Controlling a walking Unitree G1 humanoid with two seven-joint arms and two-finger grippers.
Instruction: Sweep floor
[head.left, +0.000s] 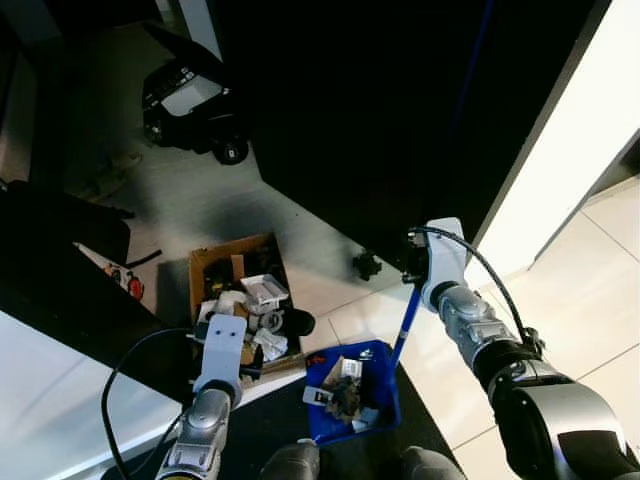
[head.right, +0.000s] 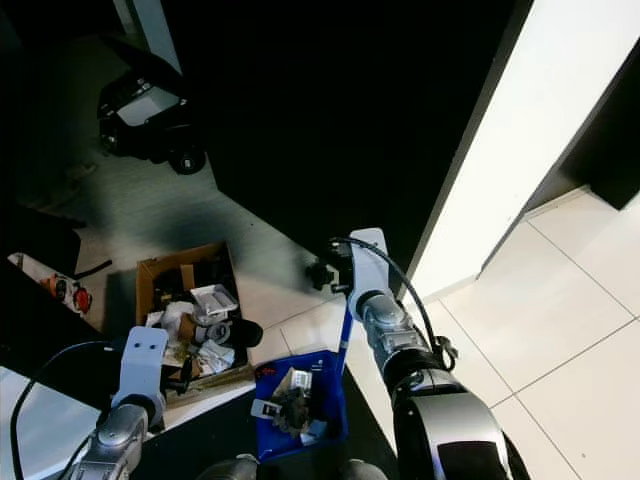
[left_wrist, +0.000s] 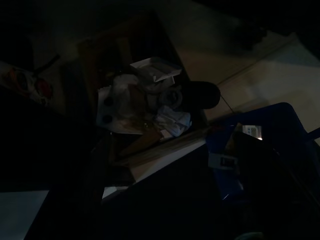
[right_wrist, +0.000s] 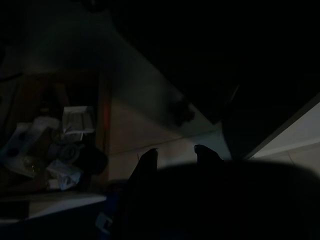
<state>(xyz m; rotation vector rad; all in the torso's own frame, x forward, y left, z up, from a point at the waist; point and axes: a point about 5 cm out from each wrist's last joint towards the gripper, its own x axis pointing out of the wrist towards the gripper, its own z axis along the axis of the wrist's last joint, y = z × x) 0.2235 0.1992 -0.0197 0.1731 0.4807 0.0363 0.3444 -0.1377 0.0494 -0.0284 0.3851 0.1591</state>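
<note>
Nearby, cardboard box (head.left: 240, 300) of rubbish beside blue dustpan (head.left: 355, 395), black wheeled machine (head.left: 190, 105) beyond

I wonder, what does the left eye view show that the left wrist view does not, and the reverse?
Left eye view alone: a black wheeled machine further up the floor, and the right gripper at the top of the blue handle. Left wrist view alone: nothing extra I can make out; it is very dark. Shared: the cardboard box of rubbish and the blue dustpan holding litter.
</note>
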